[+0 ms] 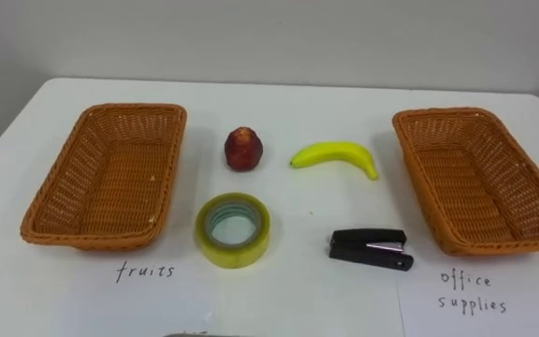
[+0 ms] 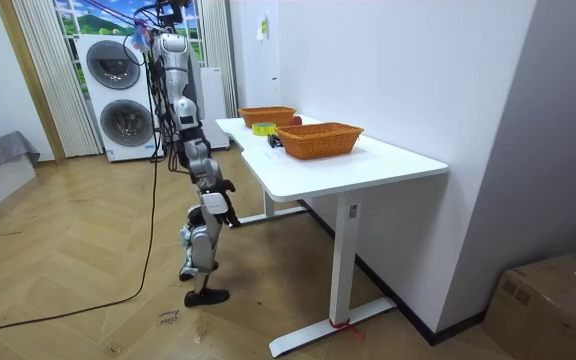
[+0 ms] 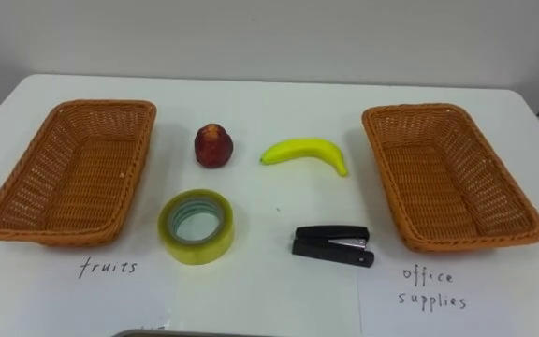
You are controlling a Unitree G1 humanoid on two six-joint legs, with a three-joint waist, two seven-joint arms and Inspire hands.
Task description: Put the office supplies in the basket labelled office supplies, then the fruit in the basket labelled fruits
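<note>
Baskets bracket the desk: the left basket, a light stiff tape roll to pinch by its wall, a firm red fruit to cup whole, a bruisable banana, a dense stapler, then the right basket; of the right hand the fingers are apart.

There are two woven baskets, the left basket and the right basket. There is one red apple, one yellow banana, one roll of tape and one black stapler. There are two handwritten labels, the left label and the right label.
</note>
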